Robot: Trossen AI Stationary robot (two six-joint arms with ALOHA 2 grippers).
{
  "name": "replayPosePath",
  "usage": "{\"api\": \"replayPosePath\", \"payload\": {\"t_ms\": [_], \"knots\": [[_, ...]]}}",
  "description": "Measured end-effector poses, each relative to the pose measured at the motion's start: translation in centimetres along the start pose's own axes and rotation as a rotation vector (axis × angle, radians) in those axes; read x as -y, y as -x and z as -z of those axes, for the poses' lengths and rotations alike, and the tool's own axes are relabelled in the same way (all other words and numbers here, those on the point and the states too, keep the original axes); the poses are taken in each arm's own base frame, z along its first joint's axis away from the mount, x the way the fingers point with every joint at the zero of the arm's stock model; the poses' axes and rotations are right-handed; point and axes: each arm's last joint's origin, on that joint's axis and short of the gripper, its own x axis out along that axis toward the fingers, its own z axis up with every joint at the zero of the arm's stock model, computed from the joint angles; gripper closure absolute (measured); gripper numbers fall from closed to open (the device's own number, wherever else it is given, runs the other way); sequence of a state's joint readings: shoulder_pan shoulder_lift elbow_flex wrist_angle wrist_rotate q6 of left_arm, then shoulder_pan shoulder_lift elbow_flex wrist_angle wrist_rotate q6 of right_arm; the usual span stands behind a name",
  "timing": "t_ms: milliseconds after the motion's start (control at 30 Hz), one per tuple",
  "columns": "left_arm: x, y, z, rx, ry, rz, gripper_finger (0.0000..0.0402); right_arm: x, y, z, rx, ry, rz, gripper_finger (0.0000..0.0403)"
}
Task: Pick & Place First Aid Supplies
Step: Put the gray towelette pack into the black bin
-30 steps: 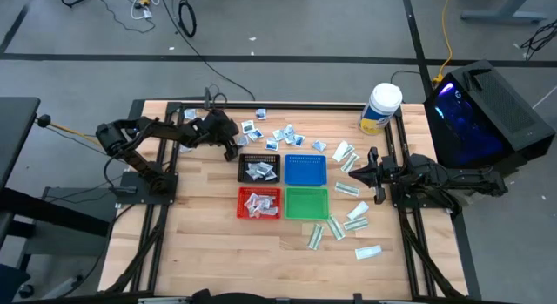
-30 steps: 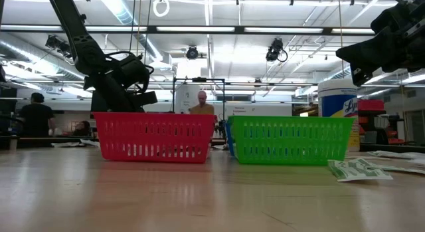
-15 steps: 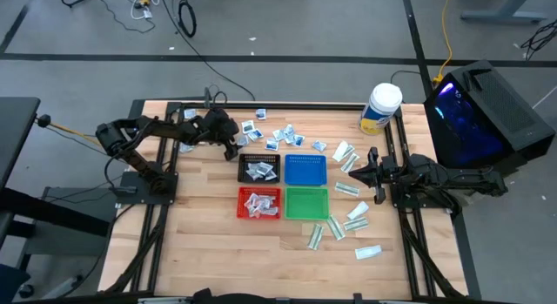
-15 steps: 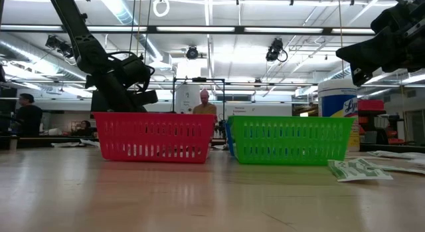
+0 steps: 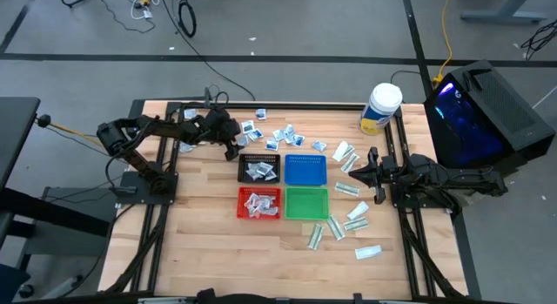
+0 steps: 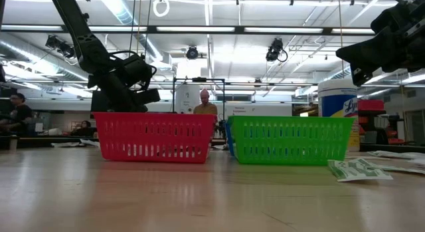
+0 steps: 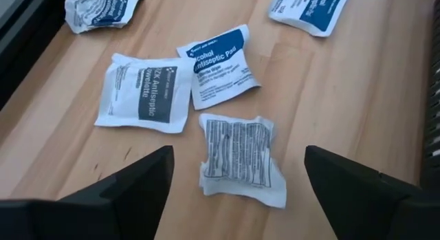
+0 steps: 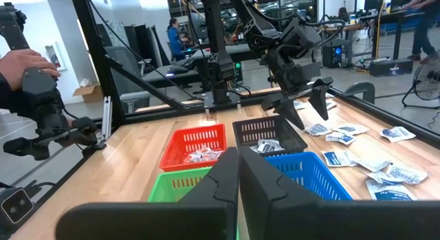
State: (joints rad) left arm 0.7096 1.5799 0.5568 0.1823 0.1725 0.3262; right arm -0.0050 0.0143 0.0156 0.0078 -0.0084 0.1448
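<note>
Squarish white packets with blue print lie flat along the table's far side [image 5: 278,134]. Longer white-and-green packets [image 5: 348,191] lie right of the trays. My left gripper [image 5: 233,147] hovers open just left of the black tray; in the left wrist view [image 7: 237,192] its fingers stand on either side of a crinkled white packet [image 7: 237,157], above it. More packets [image 7: 144,92] [image 7: 218,64] lie just beyond. My right gripper [image 5: 354,174] waits shut at the table's right side, above the green packets, and shows shut in its wrist view [image 8: 238,171].
Four mesh trays sit mid-table: black [image 5: 259,168] and red [image 5: 259,203], both holding packets, blue [image 5: 305,169] and green [image 5: 305,202]. A white jar with a yellow label [image 5: 380,108] stands at the far right corner. A person's hand [image 8: 27,68] and other people show beyond the table.
</note>
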Motion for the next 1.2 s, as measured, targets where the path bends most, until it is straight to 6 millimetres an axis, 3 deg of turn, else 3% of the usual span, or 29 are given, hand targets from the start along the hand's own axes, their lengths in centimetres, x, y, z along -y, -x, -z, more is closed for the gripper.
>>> {"api": "replayPosePath", "payload": {"t_ms": [567, 833, 1033, 1200], "knots": [[0.4, -0.1, -0.1, -0.009, -0.013, -0.007, 0.0083, 0.0, 0.0, 0.0, 0.0, 0.0, 0.0, 0.0385], [0.1, 0.1, -1.3, -0.119, 0.032, 0.012, 0.0083, 0.0, 0.0, 0.0, 0.0, 0.0, 0.0, 0.0385], [-0.2, 0.3, -2.4, -0.098, 0.017, 0.004, 0.0083, 0.0, 0.0, 0.0, 0.0, 0.0, 0.0, 0.0385], [-0.2, 0.1, -2.2, -0.149, 0.021, 0.018, 0.0083, 0.0, 0.0, 0.0, 0.0, 0.0, 0.0, 0.0385]]}}
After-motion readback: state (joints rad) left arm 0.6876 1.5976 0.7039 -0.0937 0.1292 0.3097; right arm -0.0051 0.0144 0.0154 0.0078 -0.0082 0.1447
